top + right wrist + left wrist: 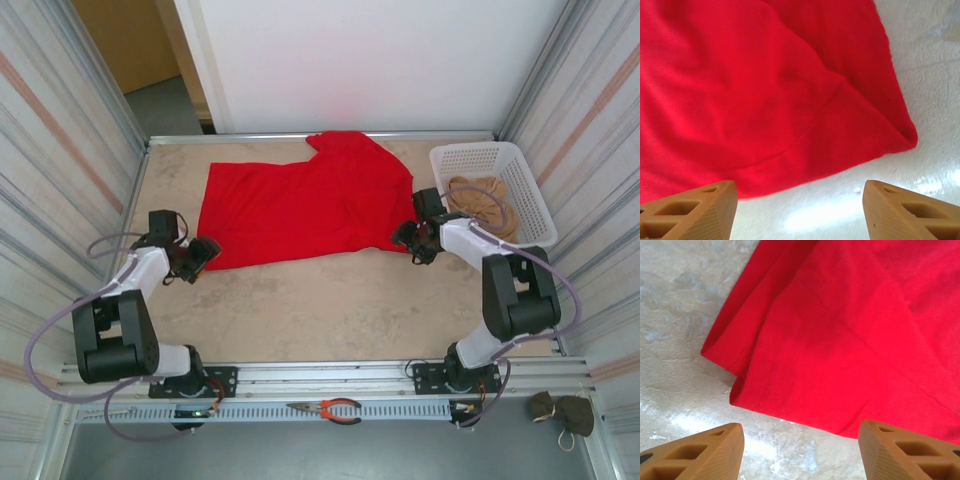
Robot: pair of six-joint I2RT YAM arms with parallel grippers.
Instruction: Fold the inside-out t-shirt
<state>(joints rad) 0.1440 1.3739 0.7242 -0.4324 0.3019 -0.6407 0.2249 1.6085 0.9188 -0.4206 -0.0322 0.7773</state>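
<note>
On table (330, 310), far half: shirt (300, 205) lay spread out, plain red face up; we saw no lettering.
Long axis: ran left-right across the table, with one lobe poking toward the far edge.
Left gripper (200, 258): sat at the shirt's near-left corner, jaws spread, nothing held. In its wrist view the hem was just ahead of the fingers (705, 450), with a strip of bare table between.
Right gripper (412, 243): sat at the near-right corner, also spread and empty. In its wrist view that corner was just ahead and off to the right.
Nearer arm: neither. Each had its own corner, so we judged this a two-arm grab.
Key relation: shirt lay beyond both tools, on the far side. We judged the next move to be a short reach forward and down onto each corner.
Layers: left corner showed two stacked edges. We judged there was a risk of pinching only the top one.
Basket (530, 190): stood right of the shirt, just past the right gripper. It held tan cloth (485, 200), not ours.
</note>
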